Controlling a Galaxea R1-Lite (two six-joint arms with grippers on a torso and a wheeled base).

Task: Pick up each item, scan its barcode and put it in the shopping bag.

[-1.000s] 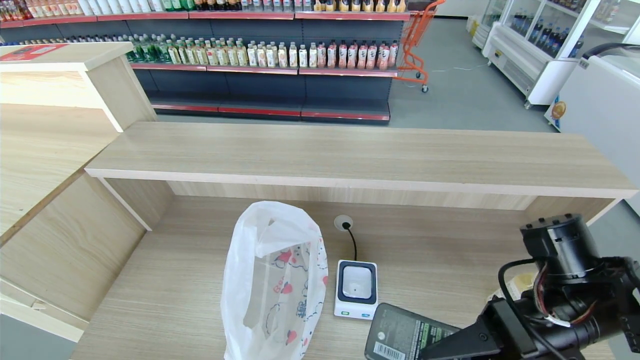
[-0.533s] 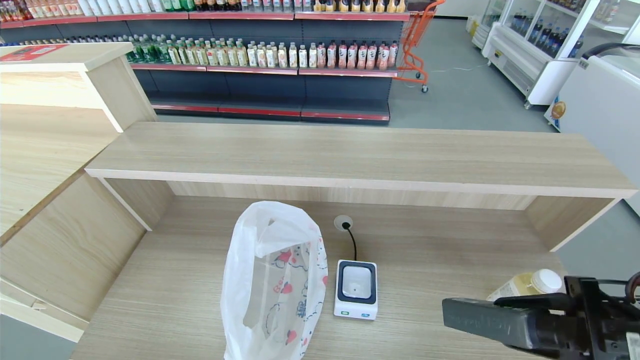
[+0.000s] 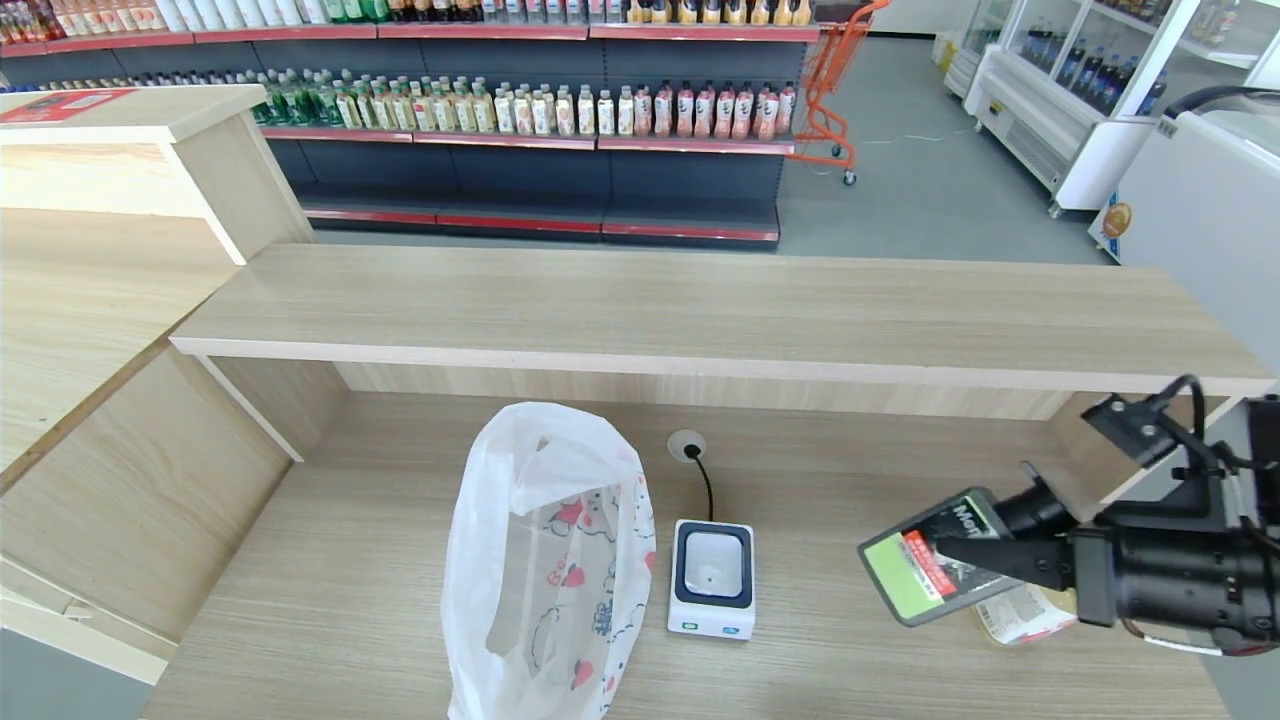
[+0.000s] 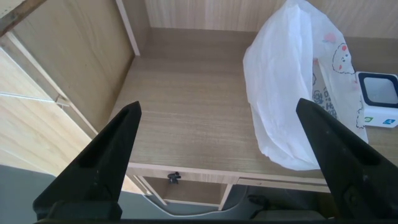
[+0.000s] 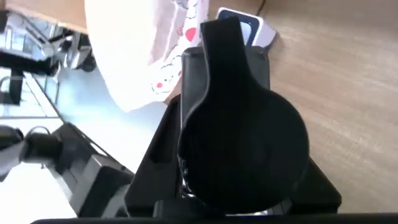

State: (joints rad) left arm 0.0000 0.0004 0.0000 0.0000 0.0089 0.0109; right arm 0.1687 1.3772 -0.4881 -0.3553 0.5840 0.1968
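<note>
the right gripper [image 3: 965,556] is at the lower right of the head view, its jaws clamped on one end of a flat dark packet [image 3: 905,578] with a green and red label. the packet is held in the air, tilted, well to the right of the scanner [image 3: 712,578] at the lower centre. no barcode can be made out on the face turned to the camera. the shopping bag [image 3: 545,560] stands just left of the scanner, its mouth slack. the left gripper [image 4: 219,106] hangs with its jaws spread wide and empty over the counter [image 3: 850,480] beside the bag.

the likeliest trouble seems to be a missed scan, if the packet reaches the scanner window with the wrong face or too steep a tilt. the grip is on one end only, so a quick swing could let the packet pivot or slip. just under it lies what looks like a bottle [image 3: 1020,615] on its side; a low pass could nudge it into rolling. the limp bag rim could fold in and block the drop.
</note>
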